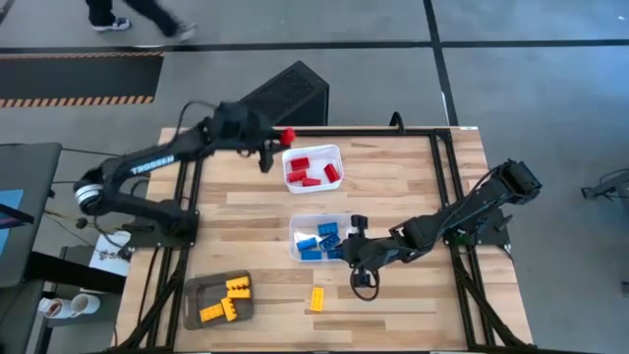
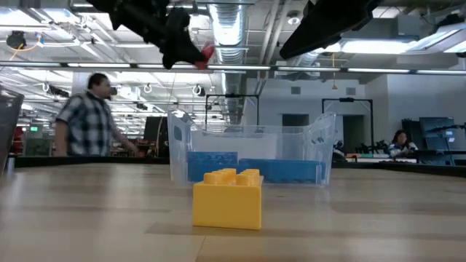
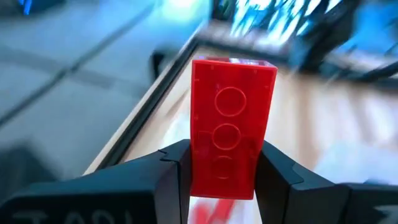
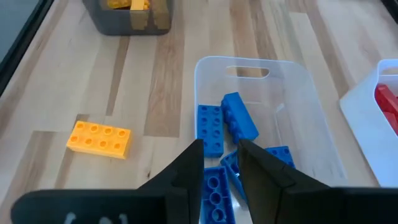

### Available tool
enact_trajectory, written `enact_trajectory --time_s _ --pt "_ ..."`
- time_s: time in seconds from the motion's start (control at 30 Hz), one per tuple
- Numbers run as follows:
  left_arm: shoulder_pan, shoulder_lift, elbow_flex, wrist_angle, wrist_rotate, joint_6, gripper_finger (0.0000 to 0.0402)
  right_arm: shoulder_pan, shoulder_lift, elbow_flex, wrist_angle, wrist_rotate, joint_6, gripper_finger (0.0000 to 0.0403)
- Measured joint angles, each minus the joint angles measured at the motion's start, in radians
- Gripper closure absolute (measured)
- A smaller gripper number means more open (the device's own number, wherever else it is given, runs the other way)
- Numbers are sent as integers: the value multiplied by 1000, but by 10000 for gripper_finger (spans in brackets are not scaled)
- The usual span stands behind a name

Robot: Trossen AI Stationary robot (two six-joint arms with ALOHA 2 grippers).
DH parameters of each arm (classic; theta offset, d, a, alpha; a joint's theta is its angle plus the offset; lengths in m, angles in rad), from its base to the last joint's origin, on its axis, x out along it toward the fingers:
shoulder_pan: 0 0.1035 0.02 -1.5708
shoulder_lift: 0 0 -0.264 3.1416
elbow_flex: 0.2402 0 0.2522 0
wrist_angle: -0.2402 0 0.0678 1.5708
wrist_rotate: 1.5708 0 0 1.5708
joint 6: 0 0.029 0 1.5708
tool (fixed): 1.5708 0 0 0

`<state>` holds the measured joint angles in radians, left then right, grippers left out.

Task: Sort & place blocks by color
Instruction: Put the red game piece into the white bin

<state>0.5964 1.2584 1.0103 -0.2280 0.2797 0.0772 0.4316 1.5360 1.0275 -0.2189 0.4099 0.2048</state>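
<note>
My left gripper (image 1: 278, 143) hangs above the table's far left, beside the white tray (image 1: 337, 154) of red blocks, shut on a red block (image 3: 231, 118). My right gripper (image 4: 221, 158) hovers over the clear tray (image 1: 295, 246) of blue blocks. Between its narrow-set fingers is nothing. One yellow block (image 1: 317, 298) lies flat on the table near the front edge. More yellow blocks lie in the grey tray (image 1: 197, 290). My left gripper pinches the red block's two long sides at its near end (image 3: 200, 177) between its two fingers. The fingers run along the block, which sticks out well past the fingertips, and it is lifted clear of table and tray. My right gripper has nothing between its two fingers, which slant down over the clear tray. The fingers are above the blocks in the tray.
A black box (image 1: 290, 93) stands off the table's far edge. A person (image 2: 89, 116) walks in the room behind. Bare wood lies at the table's right and between the trays.
</note>
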Motion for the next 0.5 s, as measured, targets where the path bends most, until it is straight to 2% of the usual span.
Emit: enact_trajectory --time_s 0.13,0.3,0.5 --pt "-122 -41 -135 248 -59 -38 309 1 0 0 0 1 -1 285" --pt "-158 47 -172 287 -128 -61 309 -2 0 0 2 2 -22 285" --pt "-117 230 -133 293 -99 -83 309 -2 0 0 4 5 -30 285"
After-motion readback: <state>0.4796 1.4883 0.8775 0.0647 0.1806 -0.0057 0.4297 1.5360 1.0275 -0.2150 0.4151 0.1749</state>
